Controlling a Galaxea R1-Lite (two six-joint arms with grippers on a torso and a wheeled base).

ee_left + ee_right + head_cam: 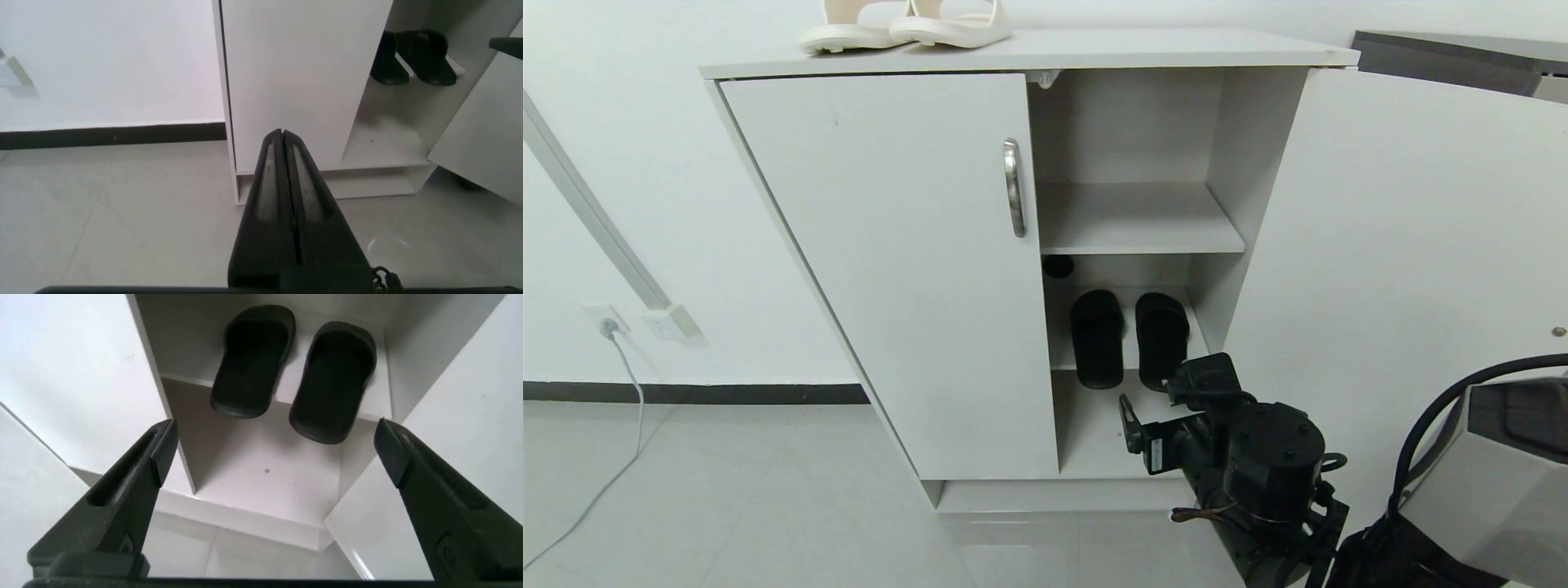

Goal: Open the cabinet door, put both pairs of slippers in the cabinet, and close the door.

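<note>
Risk: white slippers (907, 28) sat at the cabinet (1176, 51) top's edge and could fall if nudged. Right gripper (1166, 400) had fingers apart, left gripper (282, 171) fingers together.

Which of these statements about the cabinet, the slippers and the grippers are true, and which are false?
1. The black slippers lie on a shelf inside the cabinet. True.
2. The white slippers are inside too. False: they sit on top of the cabinet.
3. Both doors are open. False: the right door is open, the left door is shut.
4. The right gripper is open and holds nothing. True.
5. The left gripper is open. False: it is shut.
</note>
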